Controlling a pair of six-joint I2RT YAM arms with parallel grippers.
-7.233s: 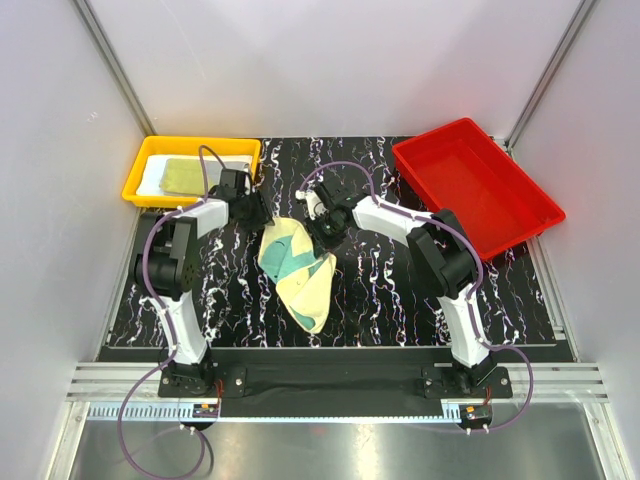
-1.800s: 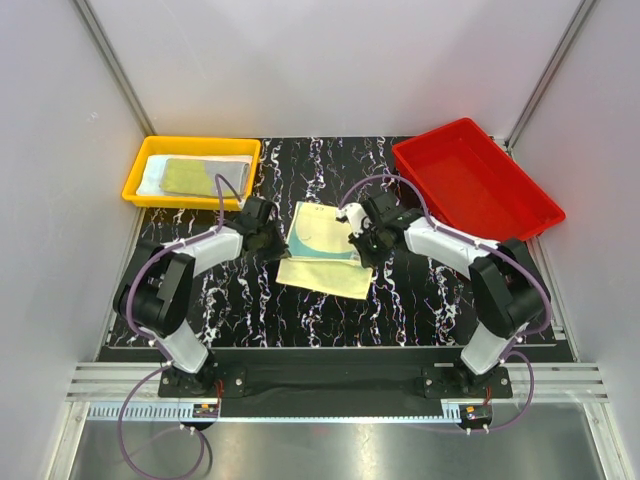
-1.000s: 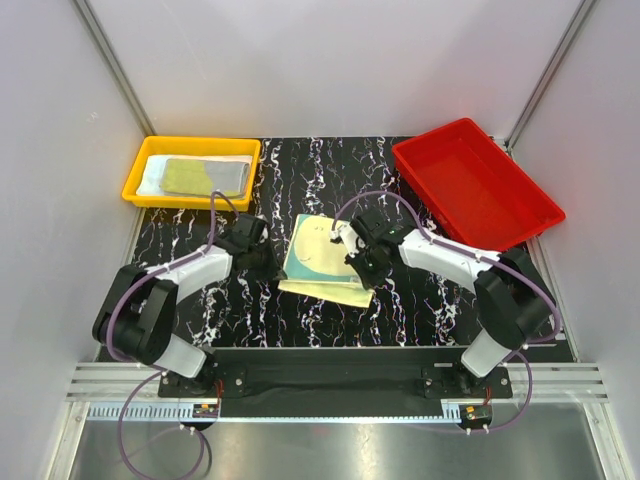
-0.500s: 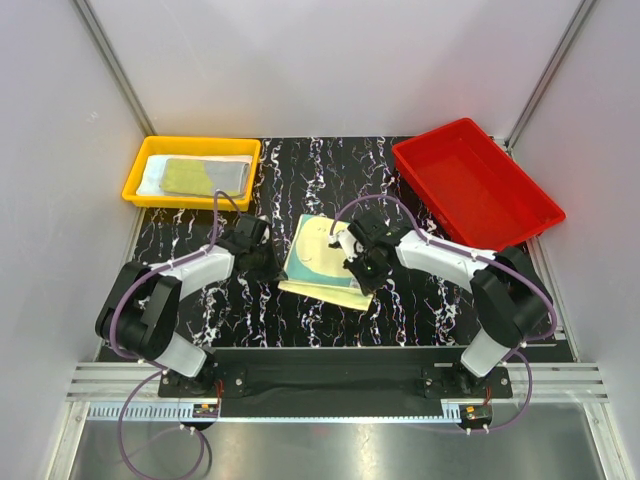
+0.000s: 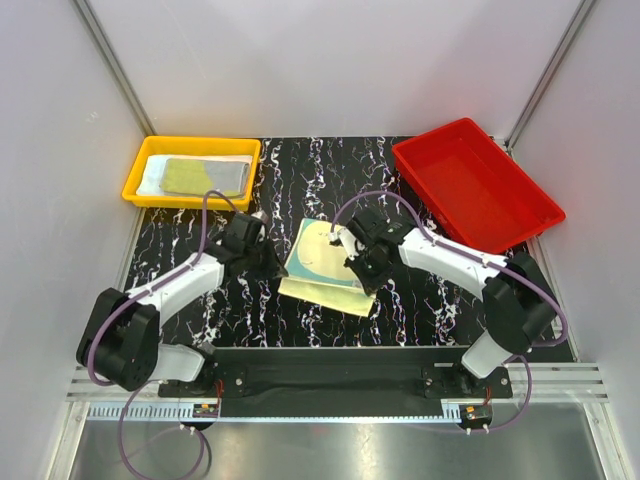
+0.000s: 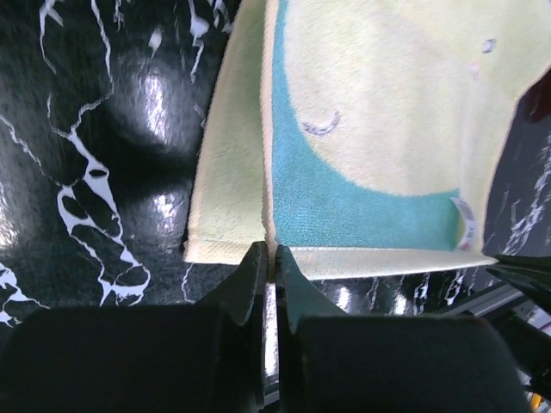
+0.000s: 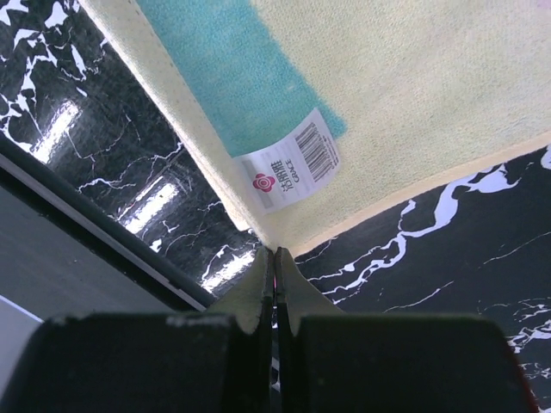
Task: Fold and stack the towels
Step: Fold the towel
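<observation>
Robotics lab test cell: cabled robot arms (image 5: 440, 255) bolted down, plain white panels (image 5: 330, 70) on aluminium framing (image 5: 108, 60), black marbled surface (image 5: 300, 170), yellow tray (image 5: 180, 203), red bin (image 5: 470, 190).

Top camera looks steeply down from behind over the whole table (image 5: 420, 300); both wrist cameras face down, close, onto opposite edges of the towel (image 5: 322, 262).

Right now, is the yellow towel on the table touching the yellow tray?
No, black table shows between the yellow towel and the yellow tray.

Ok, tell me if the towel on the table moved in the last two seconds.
Yes. The towel slid downward in the top view, away from the red tray.
</observation>
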